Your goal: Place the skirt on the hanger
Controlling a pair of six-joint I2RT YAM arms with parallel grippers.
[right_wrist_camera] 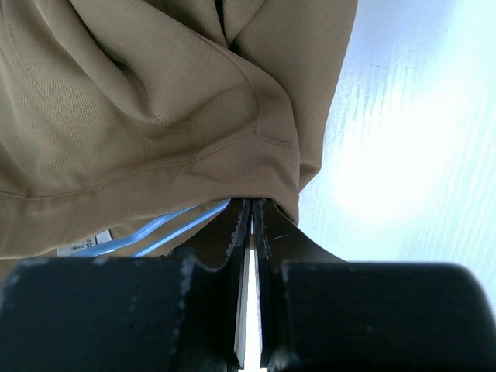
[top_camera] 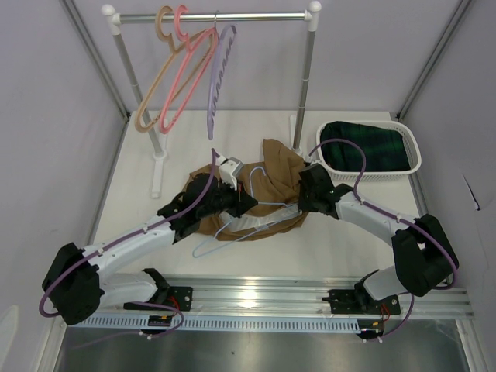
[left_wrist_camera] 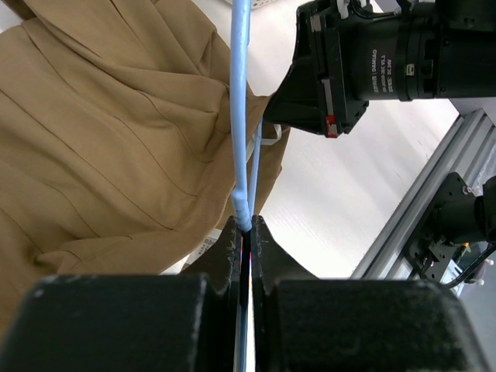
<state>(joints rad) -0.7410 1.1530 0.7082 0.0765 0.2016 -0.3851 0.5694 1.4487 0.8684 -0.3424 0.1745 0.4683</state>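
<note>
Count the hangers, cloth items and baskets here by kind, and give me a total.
Hangers: 4 (tan hanger, pink hanger, lavender hanger, blue hanger)
Cloth items: 2 (skirt, plaid cloth)
Basket: 1
Total: 7

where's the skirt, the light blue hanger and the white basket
skirt [top_camera: 273,167]: top external view, on the upper part of the tan cloth
hanger [left_wrist_camera: 240,93]: left wrist view, on its straight blue arm
basket [top_camera: 387,176]: top external view, on its near white wall

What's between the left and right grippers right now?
Top view: the skirt and an arm of the hanger span the stretch from the left gripper to the right gripper.
</note>
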